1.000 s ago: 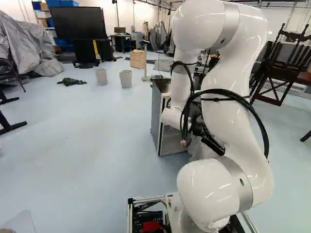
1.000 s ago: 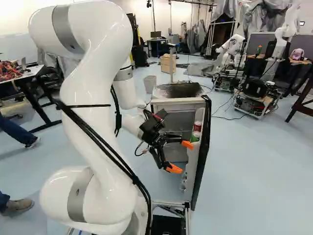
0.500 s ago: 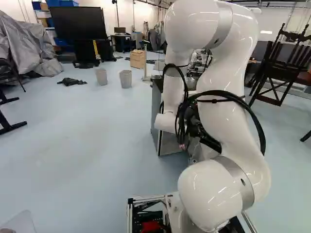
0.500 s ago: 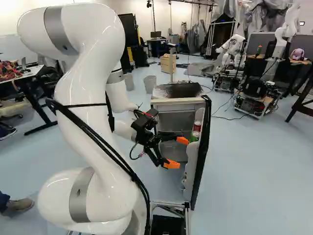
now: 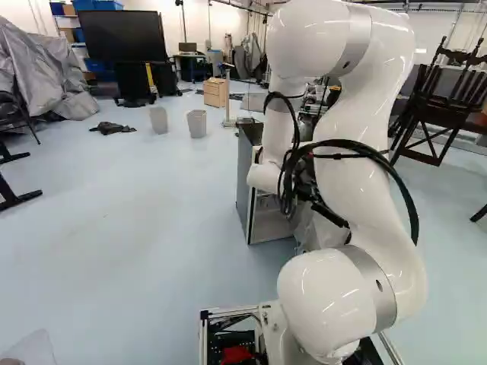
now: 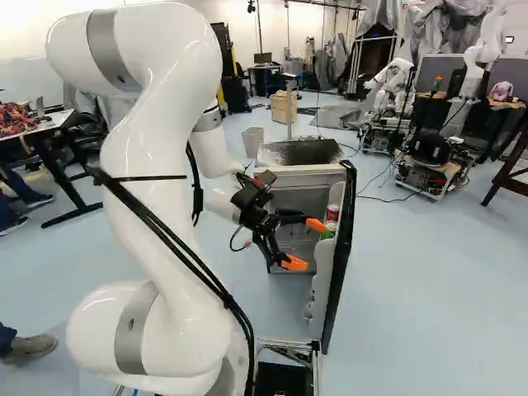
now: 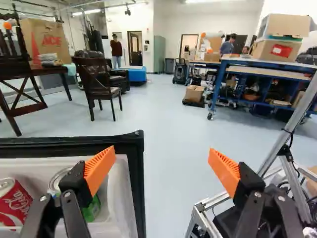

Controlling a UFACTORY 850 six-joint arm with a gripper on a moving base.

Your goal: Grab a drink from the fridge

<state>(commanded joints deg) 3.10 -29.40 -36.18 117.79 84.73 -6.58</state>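
Observation:
The gripper is in front of the fridge, beside its swung-open door. In the wrist view the gripper is open, its orange-padded fingers wide apart with nothing between them. A red can and a green can stand in the door shelf. The green one is partly hidden behind one finger; the red one is farther to that finger's outer side. In the right base view the red can shows past the upper fingertip, with only a bit of green below it. The left base view shows the fridge's side.
The door's black edge runs between the two fingers' lines. A metal frame with a slanted pole lies below and beyond the other finger. Farther off stand chairs, a blue workbench, bins and another robot.
Over the last half second the arm has swung the gripper slightly up and toward the door in the right base view, after an earlier shift the other way. The base and cans have stayed put.

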